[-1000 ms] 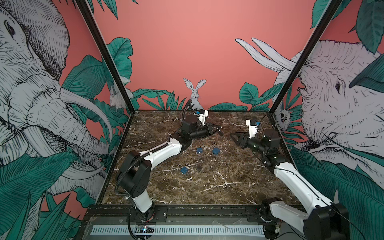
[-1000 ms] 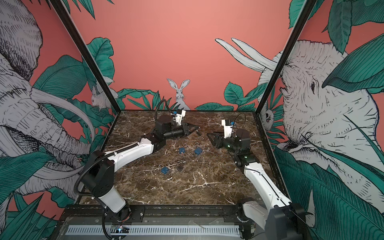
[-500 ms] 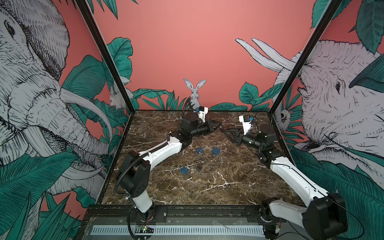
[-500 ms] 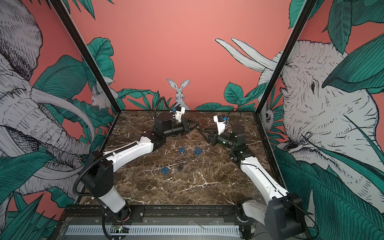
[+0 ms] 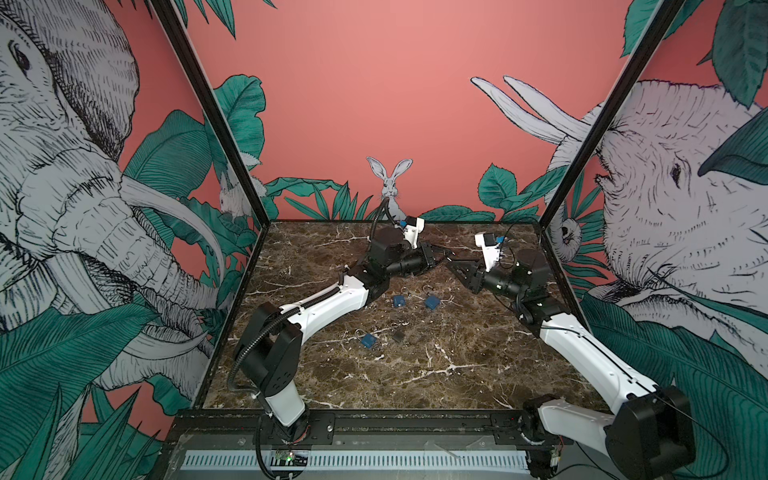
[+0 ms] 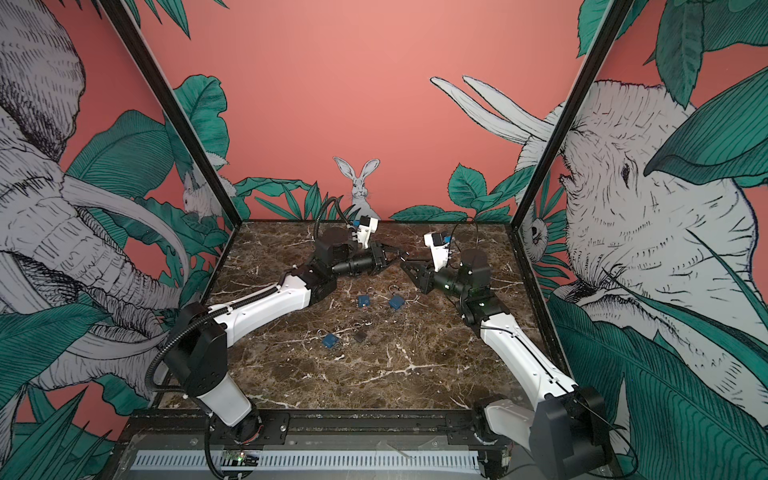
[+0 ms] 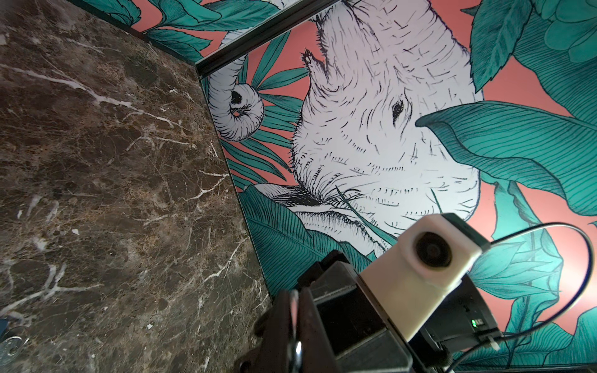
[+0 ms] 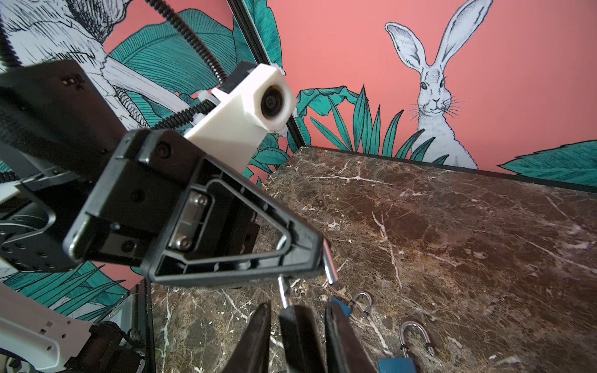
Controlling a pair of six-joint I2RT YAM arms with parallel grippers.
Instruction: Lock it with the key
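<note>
Blue locks (image 5: 399,300) and a small dark item (image 5: 398,336) lie on the marble (image 5: 415,374) below the arms. The dark item may be the key, can't tell. Left gripper (image 8: 307,258) is clenched on the steel shackle (image 8: 330,263) of a black lock (image 8: 292,329), held aloft at back-centre. Shackle is open, free leg clear of the body. Right gripper (image 8: 297,310) straddles the body, fingers (image 8: 336,332) either side with slivers of gap, so it isn't gripping.

Step in hand is probably taking the body.
- Close square on the flat faces, low enough to leave the shackle hole free.
- Left should hold hard, no twisting.
- Then swing the free leg over its hole and push along the shackle axis.
- Side load risks the shackle slipping.
</note>
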